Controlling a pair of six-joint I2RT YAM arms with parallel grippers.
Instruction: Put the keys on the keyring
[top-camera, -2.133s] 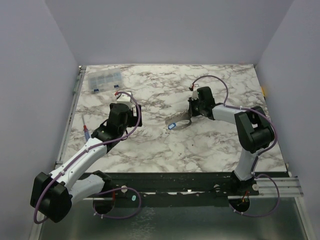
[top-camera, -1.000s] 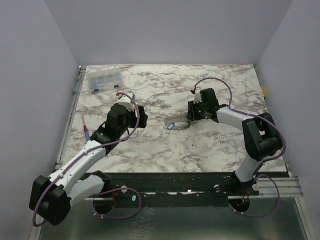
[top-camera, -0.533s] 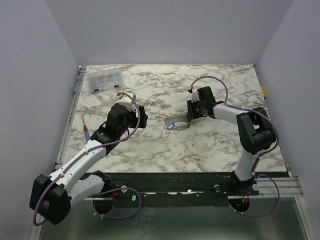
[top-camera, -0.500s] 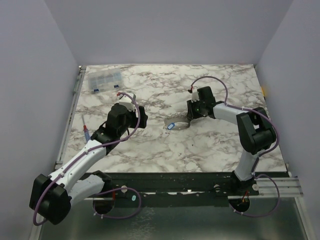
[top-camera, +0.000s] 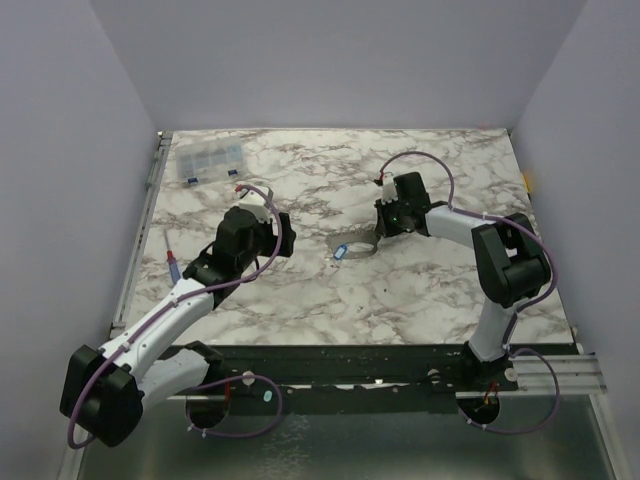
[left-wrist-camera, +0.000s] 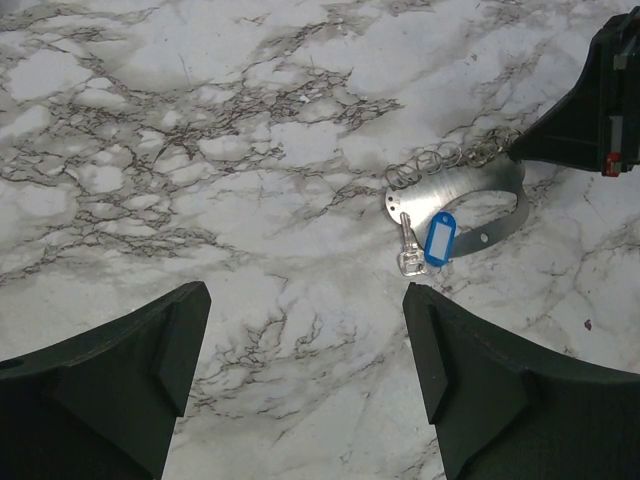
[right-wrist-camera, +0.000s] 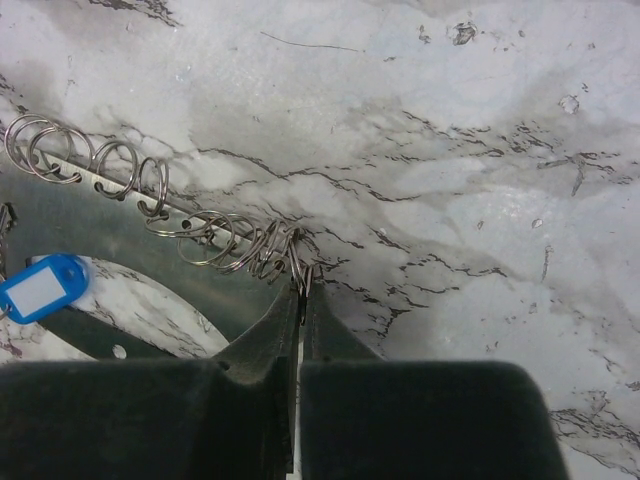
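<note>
Right pincer seemingly tight on keyring

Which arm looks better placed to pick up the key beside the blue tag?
Left. The left arm has its jaws open and free, facing the key. The right arm has its jaws shut on the small rings along the keyring, so it seems occupied.

The blue tag, at three o'clock of the left wrist view, has a white label with no legible writing. No other text, number or brand can be read.
</note>
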